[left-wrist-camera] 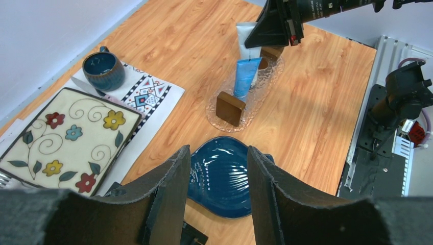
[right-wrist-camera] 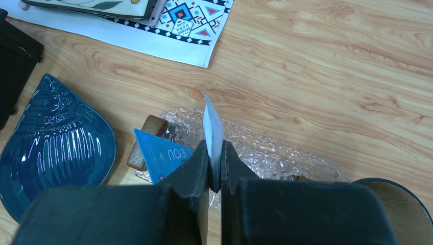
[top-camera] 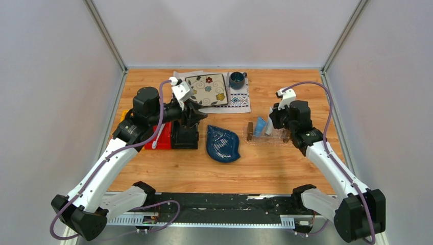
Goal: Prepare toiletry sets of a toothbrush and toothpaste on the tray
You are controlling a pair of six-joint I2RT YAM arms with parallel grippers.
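- Light-brown wood-grain table (top-camera: 286,168), with plain pale grey walls (top-camera: 219,30) on three sides and metal frame posts in the back corners.
- Right gripper (right-wrist-camera: 214,153): jaws almost closed, pinching the flat end of the soft white-grey toothpaste tube (right-wrist-camera: 212,122), which is upright above the tray.
- Clear bumpy rectangular plastic tray (right-wrist-camera: 270,155) sits right of centre, with a dark brown wooden block (left-wrist-camera: 230,107) at its short end.
- Soft light blue toothpaste tube (left-wrist-camera: 246,76) stands upright in the tray, next to that block.
- Left gripper (left-wrist-camera: 218,153): jaws about half open, holding nothing, raised over the black plastic bin (top-camera: 185,137).
- Slim pale toothbrush (top-camera: 155,139) lies on the red bin (top-camera: 164,143), just left of the black bin; too small for detail.
- Dark blue leaf-shaped dish (top-camera: 223,144) sits between the black bin and the tray.
- At the back: a cream square floral plate (top-camera: 207,89) and a dark blue mug (top-camera: 237,79) on a white patterned mat (top-camera: 239,101).
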